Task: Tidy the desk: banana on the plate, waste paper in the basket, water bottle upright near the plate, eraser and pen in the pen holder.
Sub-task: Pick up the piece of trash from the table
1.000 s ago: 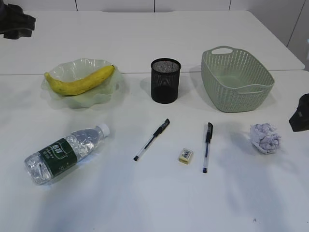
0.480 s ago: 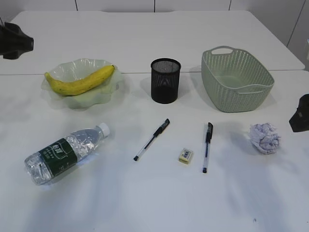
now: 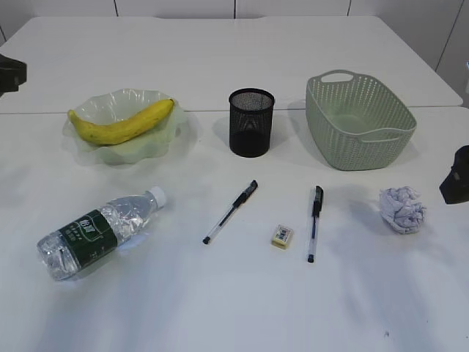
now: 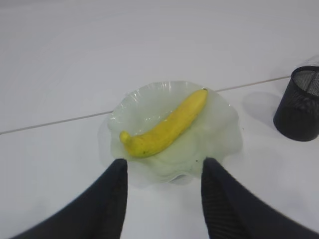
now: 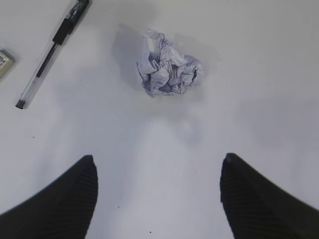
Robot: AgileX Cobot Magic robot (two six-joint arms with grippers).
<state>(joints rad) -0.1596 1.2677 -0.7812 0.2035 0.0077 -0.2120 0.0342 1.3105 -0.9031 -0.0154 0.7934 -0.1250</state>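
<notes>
- The banana [image 3: 122, 123] lay across the plate [image 3: 110, 153], stem end toward the pen holder [image 3: 250, 122]; the left wrist view showed the same banana [image 4: 165, 131] resting in the ruffled dish [image 4: 219, 124].
- The water bottle [image 3: 100, 232] lay on its side on the table [image 3: 220, 308], in front of the plate, white cap pointing toward it.
- Two pens lay in front of the pen holder: the left pen [image 3: 230, 212] at a slant, the right pen [image 3: 314, 222] nearly straight toward the camera.
- The eraser [image 3: 281, 236] sat between the two pens, just beside the right one.
- The waste paper [image 3: 402, 210] was a crumpled ball on the table, in front of the basket [image 3: 359, 120] and apart from it.
- The left gripper [image 4: 164, 199] hung high to the left of the plate, jaws parted and empty.
- The right gripper [image 5: 158, 199] hung above bare table just short of the paper ball [image 5: 168, 70], jaws spread wide and holding nothing.
</notes>
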